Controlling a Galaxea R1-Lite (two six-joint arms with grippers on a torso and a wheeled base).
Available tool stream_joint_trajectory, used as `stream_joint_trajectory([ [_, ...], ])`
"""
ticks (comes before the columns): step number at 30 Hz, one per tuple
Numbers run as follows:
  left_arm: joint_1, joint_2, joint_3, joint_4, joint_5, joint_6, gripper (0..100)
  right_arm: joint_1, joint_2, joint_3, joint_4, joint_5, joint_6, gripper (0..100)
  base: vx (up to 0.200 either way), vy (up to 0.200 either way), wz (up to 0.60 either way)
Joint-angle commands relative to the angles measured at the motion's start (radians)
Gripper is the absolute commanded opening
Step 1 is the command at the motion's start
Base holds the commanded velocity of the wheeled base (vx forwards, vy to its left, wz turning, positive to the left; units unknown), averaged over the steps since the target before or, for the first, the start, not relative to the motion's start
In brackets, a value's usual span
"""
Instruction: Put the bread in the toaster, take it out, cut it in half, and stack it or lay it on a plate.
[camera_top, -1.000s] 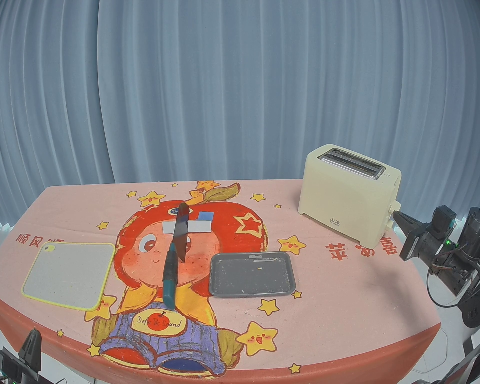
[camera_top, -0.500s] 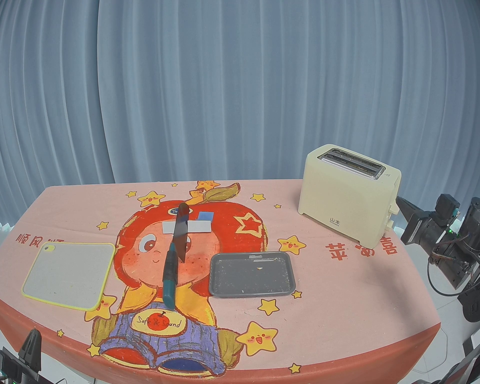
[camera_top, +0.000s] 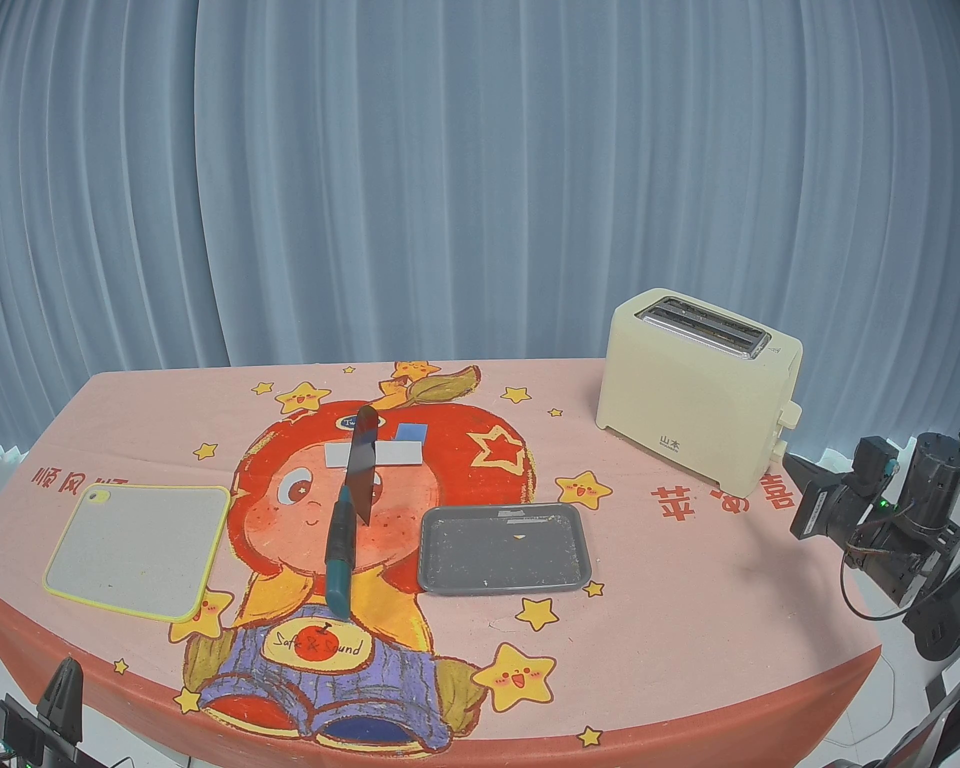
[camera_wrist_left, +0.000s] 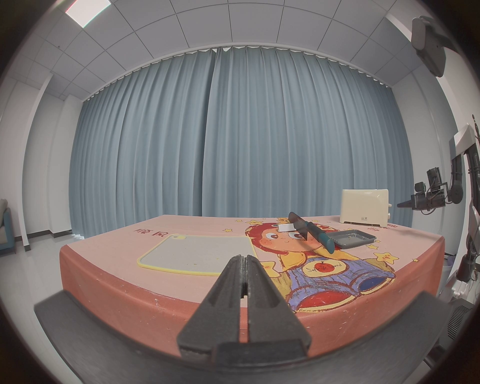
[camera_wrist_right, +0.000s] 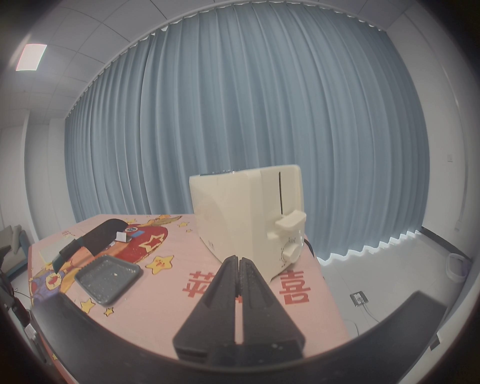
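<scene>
The tray (camera_top: 503, 548) lies on the tabletop (camera_top: 700, 600). The knife (camera_top: 348, 510) lies just left of the tray, its blade crossing a small block (camera_top: 400, 453). The cutting board (camera_top: 138, 548) lies well left of the tray. The toaster (camera_top: 697, 388) stands behind and right of the tray.

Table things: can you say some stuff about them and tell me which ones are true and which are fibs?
1. The toaster stands on the right part of the table. True.
2. The knife lies on the board. False: it lies between the board and the tray.
3. A slice of bread sits in the tray. False: only crumbs show in it.
4. The right gripper is shut, beside the toaster's lever end. True.
5. The left gripper holds the knife. False: it is shut on nothing, low by the table's near edge.
</scene>
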Motion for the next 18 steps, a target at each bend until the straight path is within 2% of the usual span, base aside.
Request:
stream_joint_trajectory([
  [1,0.000,-0.016,0.018,0.000,0.001,0.000,0,0.001,0.041,0.017,0.001,0.001,-0.001,0,0.000,0.000,0.00],
  [6,0.000,-0.016,0.018,-0.002,0.001,0.000,0,0.000,0.057,0.020,0.002,0.002,-0.006,0,0.000,0.000,0.00],
  [9,0.000,-0.016,0.018,0.000,0.001,0.000,0,-0.016,0.061,-0.020,0.004,0.013,-0.047,0,0.000,0.000,0.00],
  [11,0.001,-0.016,0.018,0.000,0.001,0.000,0,-0.017,0.063,-0.029,0.004,0.013,-0.055,0,0.000,0.000,0.00],
  [12,0.000,-0.016,0.018,0.000,0.001,0.000,0,-0.025,0.089,-0.067,0.010,0.014,-0.073,0,0.000,0.000,0.00],
  [18,0.000,-0.016,0.018,0.000,0.002,0.000,0,-0.051,0.118,-0.087,0.036,0.017,-0.093,0,0.000,0.000,0.00],
])
